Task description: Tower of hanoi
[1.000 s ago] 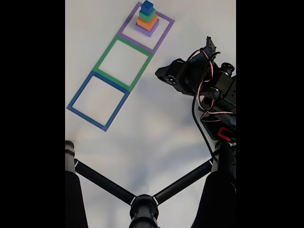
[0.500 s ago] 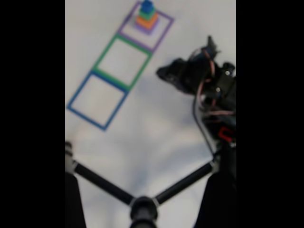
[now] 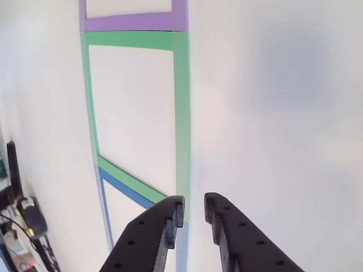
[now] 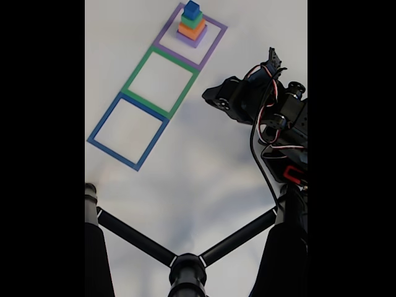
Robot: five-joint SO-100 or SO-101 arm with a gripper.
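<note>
Black fingers (image 3: 194,211) stand slightly apart, empty; purple square (image 3: 136,21) is cut off.

The counter (image 4: 204,161) looks smooth and matt white; the end effector (image 3: 193,211) is matt black plastic.

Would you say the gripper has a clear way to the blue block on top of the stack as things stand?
Probably yes. The blue block sits uncovered atop the stack in the purple square, and the white table between it and the gripper looks bare. The jaws stand slightly apart, holding nothing. Whether the arm stretches that far is unclear.
</note>
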